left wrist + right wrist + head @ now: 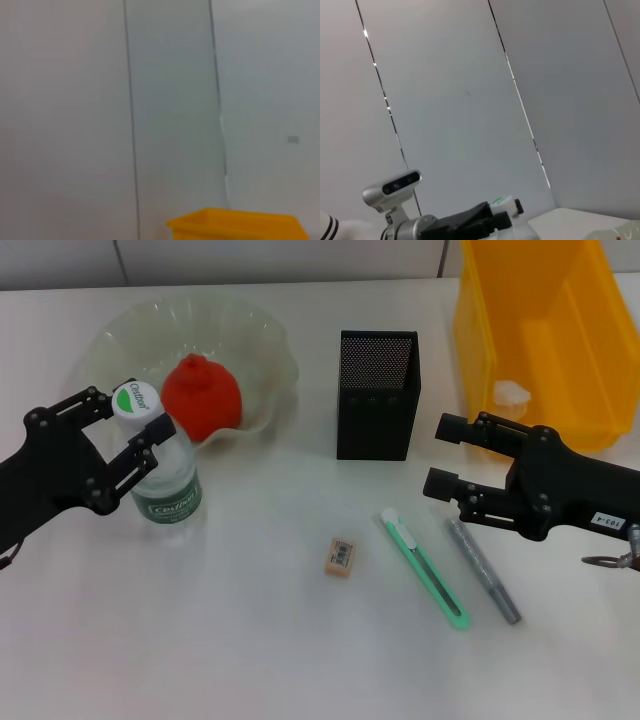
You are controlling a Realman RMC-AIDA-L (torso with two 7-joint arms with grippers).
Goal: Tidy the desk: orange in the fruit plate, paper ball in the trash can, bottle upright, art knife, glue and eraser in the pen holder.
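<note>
The clear bottle (168,485) with a white and green cap stands upright at the left. My left gripper (130,416) is shut on it just below the cap; the right wrist view shows the same bottle (502,202) in its fingers. The orange (203,397) lies in the clear fruit plate (262,350). A white paper ball (510,393) sits in the yellow trash can (540,330). My right gripper (438,455) hangs open right of the black mesh pen holder (377,395), above the grey glue stick (483,571). The green art knife (426,570) and the eraser (340,556) lie on the desk.
The eraser, knife and glue lie in a row in front of the pen holder, on the white desk (250,640). The left wrist view shows only a wall and the rim of the trash can (235,224).
</note>
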